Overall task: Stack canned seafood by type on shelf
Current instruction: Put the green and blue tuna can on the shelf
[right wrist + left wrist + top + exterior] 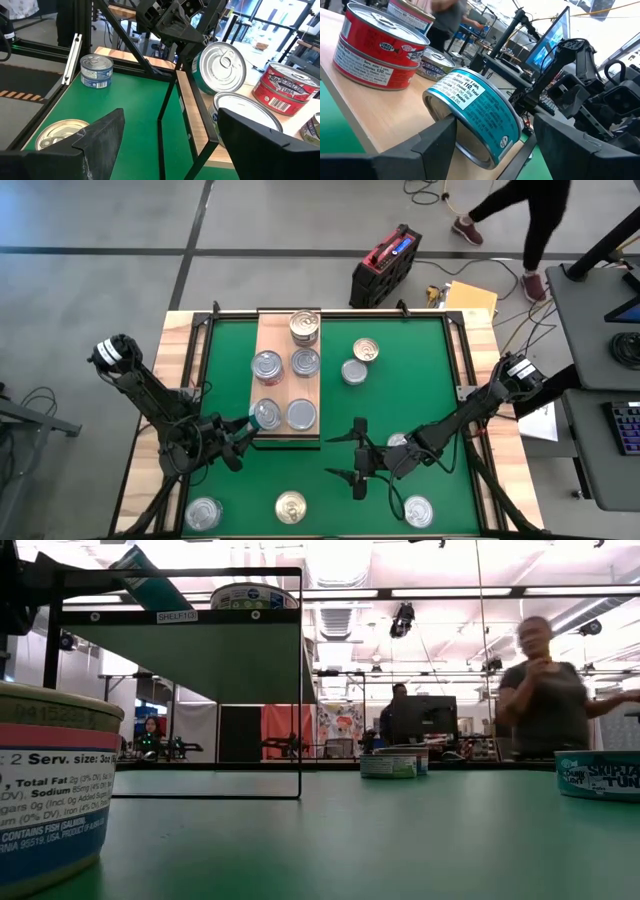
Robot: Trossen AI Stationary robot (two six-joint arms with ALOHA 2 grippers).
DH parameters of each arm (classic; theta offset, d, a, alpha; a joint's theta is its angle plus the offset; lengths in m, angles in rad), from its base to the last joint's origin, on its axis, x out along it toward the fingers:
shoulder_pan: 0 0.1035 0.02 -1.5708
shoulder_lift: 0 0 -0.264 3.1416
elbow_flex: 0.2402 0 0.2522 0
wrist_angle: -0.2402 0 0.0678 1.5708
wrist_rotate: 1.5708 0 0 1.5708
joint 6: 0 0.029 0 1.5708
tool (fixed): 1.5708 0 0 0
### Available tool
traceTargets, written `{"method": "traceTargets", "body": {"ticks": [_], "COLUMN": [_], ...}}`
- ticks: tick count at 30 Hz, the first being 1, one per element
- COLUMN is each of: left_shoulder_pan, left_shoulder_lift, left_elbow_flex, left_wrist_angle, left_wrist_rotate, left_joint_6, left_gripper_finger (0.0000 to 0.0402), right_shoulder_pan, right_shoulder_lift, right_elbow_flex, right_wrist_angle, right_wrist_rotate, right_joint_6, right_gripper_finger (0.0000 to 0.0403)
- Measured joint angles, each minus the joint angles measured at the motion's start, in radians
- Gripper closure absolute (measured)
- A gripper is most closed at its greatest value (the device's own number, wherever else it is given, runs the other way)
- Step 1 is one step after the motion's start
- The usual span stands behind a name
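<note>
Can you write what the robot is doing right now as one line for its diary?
left tool: holding teal can tilted at shelf edge | right tool: open, empty, over green mat

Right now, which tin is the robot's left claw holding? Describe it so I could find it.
Find the light wooden board on the green mat. At its near left corner, the left gripper holds a round teal-labelled metal tin. Unlike the flat-lying tins around it, this one is tipped up on edge.
</note>
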Motion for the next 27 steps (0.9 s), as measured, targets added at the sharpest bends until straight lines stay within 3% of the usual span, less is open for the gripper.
{"method": "traceTargets", "body": {"ticks": [14, 27], "left_shoulder_pan": [0.000, 0.000], "left_shoulder_lift": [0.000, 0.000], "left_elbow_flex": [-0.001, -0.002], "left_wrist_angle": [-0.002, -0.177], "left_wrist_rotate": [0.000, 0.000], "left_joint_6": [-0.015, -0.175], "left_gripper_finger": [0.0154, 0.0155], "right_shoulder_pan": [0.001, 0.001], "right_shoulder_lift": [0.000, 0.000], "right_elbow_flex": [0.000, 0.000], "right_wrist_angle": [-0.008, -0.008], "right_wrist_rotate": [0.000, -0.001], "right_joint_6": [0.010, 0.008], "right_gripper_finger": [0.0088, 0.0077]}}
